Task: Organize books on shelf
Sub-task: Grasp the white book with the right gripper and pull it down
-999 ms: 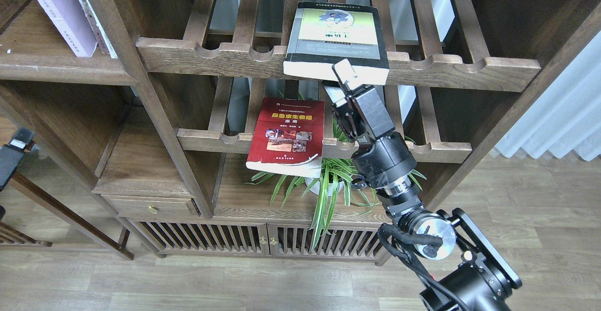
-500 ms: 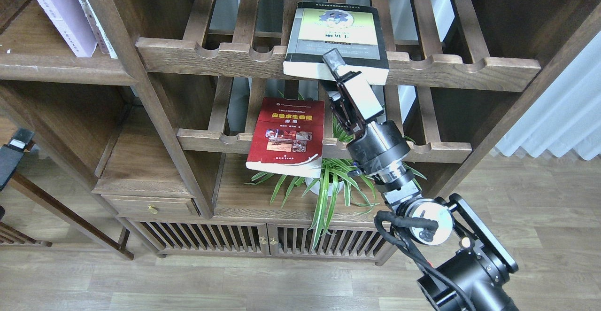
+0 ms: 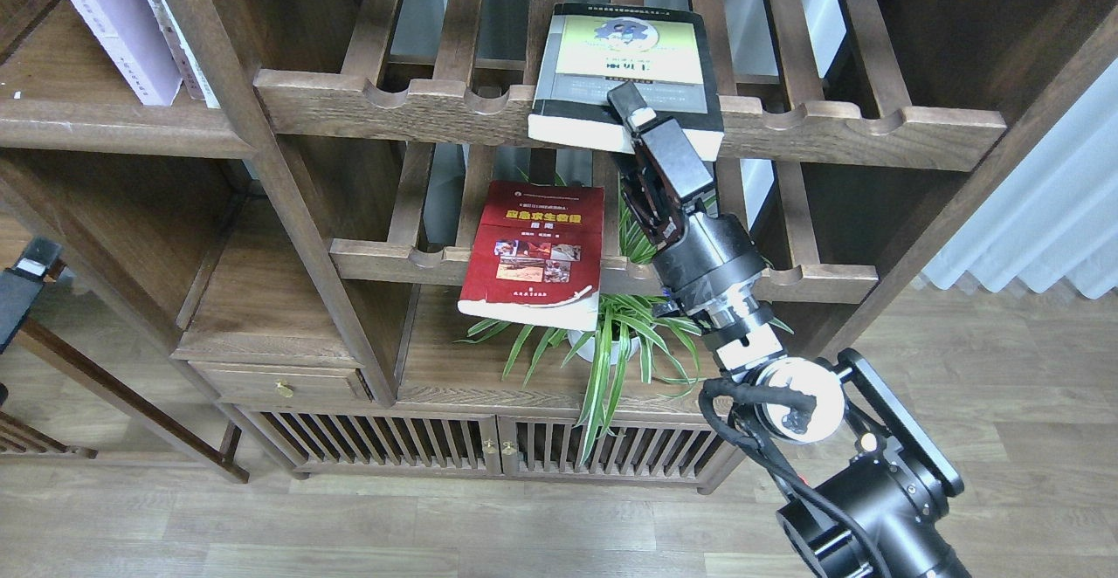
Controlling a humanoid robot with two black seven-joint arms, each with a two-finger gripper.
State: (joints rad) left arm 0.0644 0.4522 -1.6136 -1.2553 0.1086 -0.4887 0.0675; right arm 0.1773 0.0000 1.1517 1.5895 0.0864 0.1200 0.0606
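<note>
Only the head view here. Big walnut-coloured wooden unit, grain showing all over. Two slatted racks with scalloped front rails: the upper rack and the lower rack.

Three paperbacks I can count. The thick black-edged paperback with a yellow-green cover lies flat on the upper rack, its cream page block hanging over the front rail. The glossy red paperback with small photos lies on the lower rack, front edge overhanging, bottom corner a bit curled. The white-and-lavender paperback leans top left on the solid flat dark-brown shelf board with a rounded front edge, just beside a thin white book with reddish spine marks.

The right arm's boxy black metal gripper has its upper finger lying on the thick book's cover at the front edge; the lower finger is hidden, so can't tell if the jaws are clamped. The left gripper is a dark block at the left edge, can't tell either.

One spiky green potted plant sits below.
</note>
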